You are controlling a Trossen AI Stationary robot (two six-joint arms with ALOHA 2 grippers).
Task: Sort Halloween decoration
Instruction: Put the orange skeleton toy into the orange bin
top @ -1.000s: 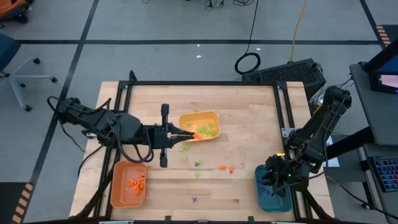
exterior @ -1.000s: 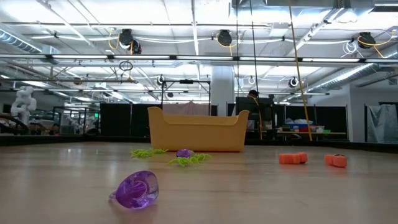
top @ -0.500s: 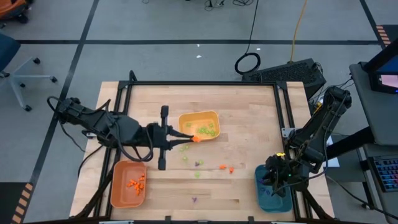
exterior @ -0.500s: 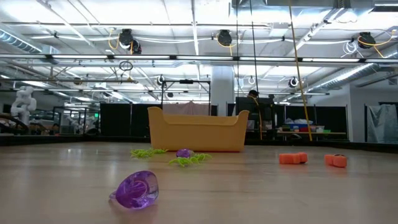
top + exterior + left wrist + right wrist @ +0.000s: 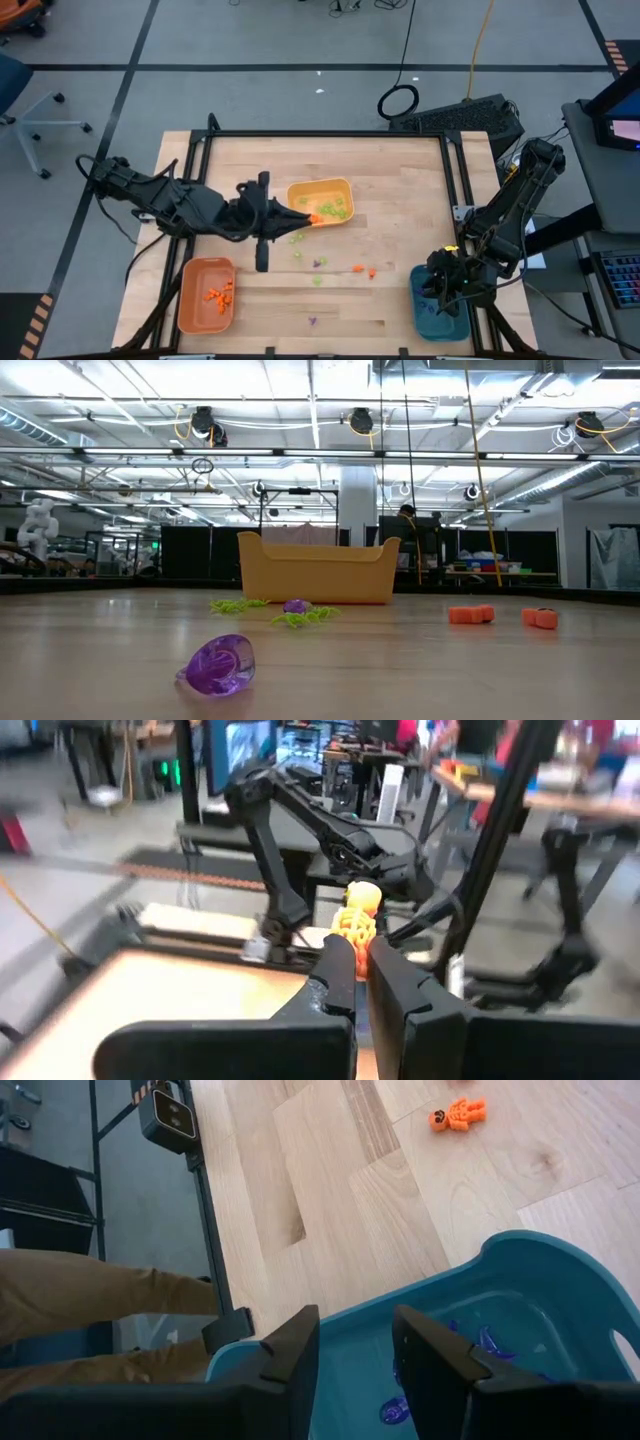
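My left gripper [image 5: 305, 219] reaches in from the table's left and is shut on a small orange decoration piece [image 5: 358, 912], held at the near left corner of the yellow tray [image 5: 340, 187]. Light green pieces [image 5: 336, 210] lie in that tray. Other orange pieces [image 5: 218, 295] lie in the orange tray [image 5: 190, 300]. My right gripper [image 5: 360, 1350] hovers open over the teal tray [image 5: 520, 1280], which holds purple pieces [image 5: 490, 1342]. Loose green [image 5: 297, 238], purple [image 5: 218, 663] and orange pieces [image 5: 470, 614] lie on the table. My left gripper pinches the orange piece by its lower end [image 5: 356, 935] between the ends of its two fingers [image 5: 338, 970]. The fingers come nearly level from the table's left. The rest of the piece sticks out past the fingertips, lifted clear of the table.
The wooden table [image 5: 400, 180] has a black frame along its edges. Loose pieces are scattered near the table's middle, between the yellow tray and the near edge. A person's trouser leg [image 5: 90, 1290] shows beside the table near the teal tray.
My left gripper has rolled about its own long axis without shifting place, and the orange piece has turned with it, still held. My right gripper has kept still.
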